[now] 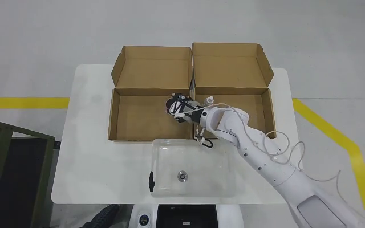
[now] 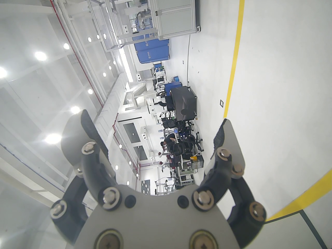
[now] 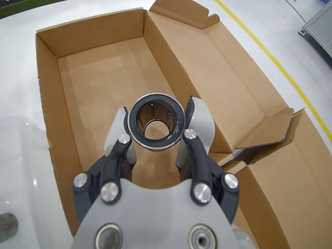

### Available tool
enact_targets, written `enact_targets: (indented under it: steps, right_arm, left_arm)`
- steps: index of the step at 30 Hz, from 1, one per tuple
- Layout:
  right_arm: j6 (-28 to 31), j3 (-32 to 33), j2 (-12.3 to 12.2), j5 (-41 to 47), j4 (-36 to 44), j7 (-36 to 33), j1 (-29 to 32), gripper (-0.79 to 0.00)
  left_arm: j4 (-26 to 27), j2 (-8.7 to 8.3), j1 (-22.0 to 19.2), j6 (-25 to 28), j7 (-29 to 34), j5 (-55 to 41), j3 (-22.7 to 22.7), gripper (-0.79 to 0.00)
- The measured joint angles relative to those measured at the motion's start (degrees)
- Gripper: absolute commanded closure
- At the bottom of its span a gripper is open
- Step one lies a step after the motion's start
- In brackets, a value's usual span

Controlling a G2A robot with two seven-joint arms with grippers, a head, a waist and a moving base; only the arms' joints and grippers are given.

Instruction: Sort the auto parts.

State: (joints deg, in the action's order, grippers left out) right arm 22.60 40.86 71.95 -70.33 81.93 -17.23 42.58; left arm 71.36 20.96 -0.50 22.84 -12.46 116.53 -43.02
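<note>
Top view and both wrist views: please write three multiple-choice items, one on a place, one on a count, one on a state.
1. Where is the bearing that the right gripper holds?
A. Above the left cardboard box
B. Inside the clear bin
C. On the floor

2. How many cardboard boxes stand on the table?
A. One
B. Two
C. Three

3. How is the left gripper?
A. Shut on a part
B. Open and empty
C. Shut on nothing

Answers:
1 A: the box floor lies under it.
2 B: the left one and the right cardboard box stand side by side.
3 B: its fingers stand wide apart, nothing between.
</note>
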Motion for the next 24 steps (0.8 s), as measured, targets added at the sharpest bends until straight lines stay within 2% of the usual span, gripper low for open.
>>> enact_targets:
  steps: [4, 7, 11, 13, 19, 24]
  right_arm:
    - [-0.3, -0.3, 0.6, -0.2, -1.2, -0.7, -0.6, -0.058]
    - [-0.4, -0.6, 1.1, -0.3, -2.1, -1.3, -1.0, -0.163]
    - [-0.7, -1.0, 1.7, -0.6, -3.0, -2.1, -1.3, -0.231]
    - [-0.8, -1.3, 2.0, -0.8, -3.5, -2.4, -1.5, -0.299]
    - [-1.3, -1.5, 2.7, -1.9, -4.6, -3.1, -1.8, -0.323]
    - [-1.4, -1.4, 3.1, -2.7, -5.8, -3.3, -1.6, -0.388]
  left_arm:
    - [0.0, 0.00, 0.0, 0.0, 0.0, 0.0, 0.0, -0.785]
    - [0.0, 0.00, 0.0, 0.0, 0.0, 0.0, 0.0, -0.785]
    - [0.0, 0.00, 0.0, 0.0, 0.0, 0.0, 0.0, -0.785]
    - [0.0, 0.00, 0.0, 0.0, 0.0, 0.0, 0.0, -0.785]
    - [0.0, 0.00, 0.0, 0.0, 0.0, 0.0, 0.0, -0.785]
    - [0.0, 0.00, 0.0, 0.0, 0.0, 0.0, 0.0, -0.785]
